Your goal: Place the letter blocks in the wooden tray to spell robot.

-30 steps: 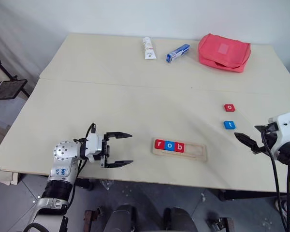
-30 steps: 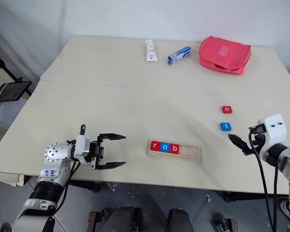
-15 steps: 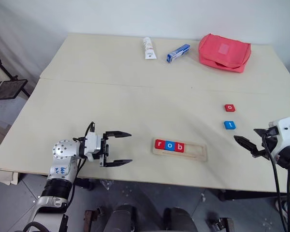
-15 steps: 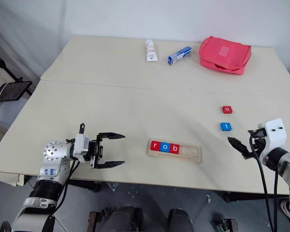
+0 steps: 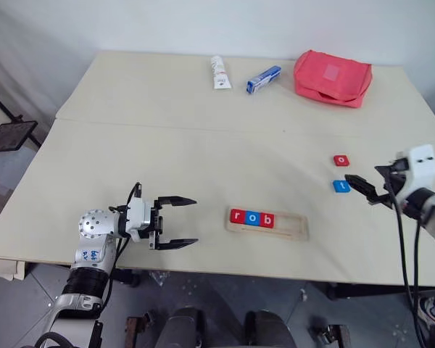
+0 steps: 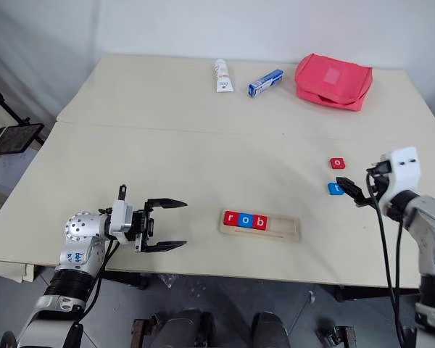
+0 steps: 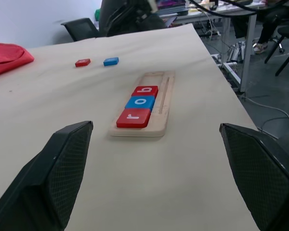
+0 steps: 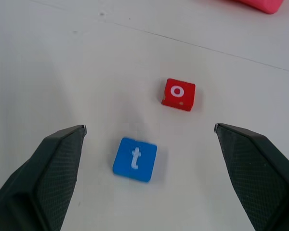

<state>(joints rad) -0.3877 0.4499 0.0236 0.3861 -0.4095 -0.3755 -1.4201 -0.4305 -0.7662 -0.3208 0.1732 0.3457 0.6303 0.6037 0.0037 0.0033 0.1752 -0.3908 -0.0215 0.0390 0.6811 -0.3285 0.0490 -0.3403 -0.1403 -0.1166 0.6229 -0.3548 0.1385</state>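
We note wooden tray [image 5: 268, 224] holds r, o, b; right hand [image 8: 144, 159] spread, empty (near t block [image 8: 135, 159]); left hand [image 5: 175, 222] spread, empty.

The right tool [image 5: 365, 190] has moved forward — now just beside the blue t block [image 5: 340, 186].

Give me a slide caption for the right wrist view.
Open right gripper above the loose blue t block and red o block.
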